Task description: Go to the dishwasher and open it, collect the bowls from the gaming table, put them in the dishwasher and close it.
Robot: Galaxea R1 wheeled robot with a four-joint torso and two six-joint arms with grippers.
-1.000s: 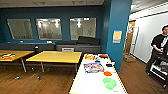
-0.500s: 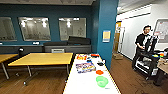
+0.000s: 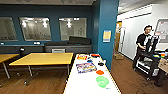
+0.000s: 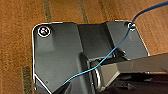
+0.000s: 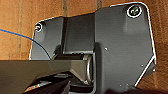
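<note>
The gaming table [image 3: 81, 83], long and white-topped, runs away from me at the bottom middle of the head view. Near its close end sits the light green bowl [image 3: 102, 81]. Just beyond it lies the smaller orange-red bowl [image 3: 100, 72]. Further along the top are colourful flat boxes [image 3: 85, 67] and small items. Both wrist views look down past my own dark plates onto wooden floor [image 4: 17, 50]. The dishwasher is out of view.
A yellow wood-topped table [image 3: 45, 58] stands left of the white one, with a narrow gap between them. A blue pillar [image 3: 105, 30] rises behind the far end. At the right, a person [image 3: 143, 42] stands by a black cart [image 3: 147, 65] on open wooden floor.
The whole head view has shifted as I drive: the white table sits more central, and the person and cart have come further into the picture from the right.
</note>
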